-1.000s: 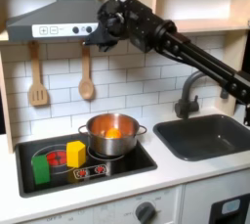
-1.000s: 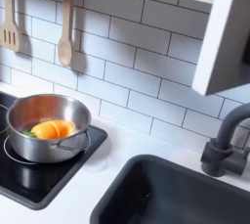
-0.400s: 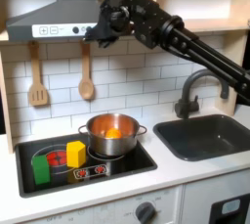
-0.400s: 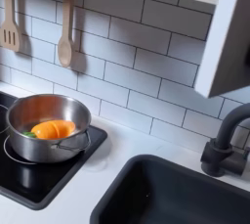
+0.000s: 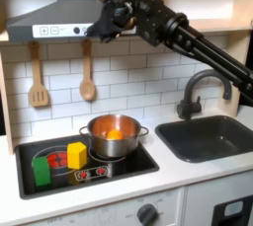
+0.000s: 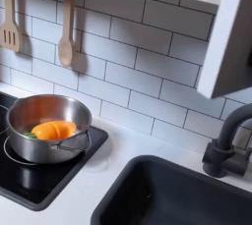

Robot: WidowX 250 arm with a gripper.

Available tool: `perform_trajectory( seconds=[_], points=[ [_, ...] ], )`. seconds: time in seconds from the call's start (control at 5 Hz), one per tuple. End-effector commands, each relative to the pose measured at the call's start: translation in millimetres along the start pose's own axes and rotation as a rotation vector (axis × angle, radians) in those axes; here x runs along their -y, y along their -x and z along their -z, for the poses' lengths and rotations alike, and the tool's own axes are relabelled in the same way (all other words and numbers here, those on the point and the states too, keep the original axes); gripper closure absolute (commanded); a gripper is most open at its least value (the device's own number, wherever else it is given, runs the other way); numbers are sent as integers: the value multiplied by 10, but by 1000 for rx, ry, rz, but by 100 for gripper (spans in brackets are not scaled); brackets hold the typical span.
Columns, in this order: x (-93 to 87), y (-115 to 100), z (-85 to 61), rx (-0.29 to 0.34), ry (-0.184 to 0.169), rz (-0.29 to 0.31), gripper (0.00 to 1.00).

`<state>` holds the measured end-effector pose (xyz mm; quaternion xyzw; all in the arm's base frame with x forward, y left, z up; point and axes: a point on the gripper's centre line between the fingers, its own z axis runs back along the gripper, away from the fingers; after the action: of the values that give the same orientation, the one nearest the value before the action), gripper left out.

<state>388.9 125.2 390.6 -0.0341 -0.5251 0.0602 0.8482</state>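
Up high, gripper point(image 5: 102, 28) tips indistinct against hood point(image 5: 49, 23)

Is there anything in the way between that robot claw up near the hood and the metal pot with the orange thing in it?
Nothing visible does. In the first exterior view the gripper hangs high by the range hood, and the space below it down to the pot is open. The wooden spoon hangs against the tiles behind.

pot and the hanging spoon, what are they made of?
Pot: looks like polished metal, probably steel; mirror-like highlights on wall and rim. Spoon on the tiled wall: looks like plain wood; matte tan with no shine, though tan plastic can't be ruled out.
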Motion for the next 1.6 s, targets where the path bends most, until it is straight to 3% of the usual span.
perform_trajectory(
  seconds=[0.0, 0.2, 0.4, 0.8, 1.4],
  points=[
    [-154, -171, 140, 34, -34, -20, 100],
    [-209, -220, 144, 43, -62, -14, 100],
    [-171, -327, 105, 72, -63, -6, 100],
    [-224, -312, 66, 56, -80, 4, 100],
    [-190, -146, 33, 6, -59, -15, 100]
  ],
)
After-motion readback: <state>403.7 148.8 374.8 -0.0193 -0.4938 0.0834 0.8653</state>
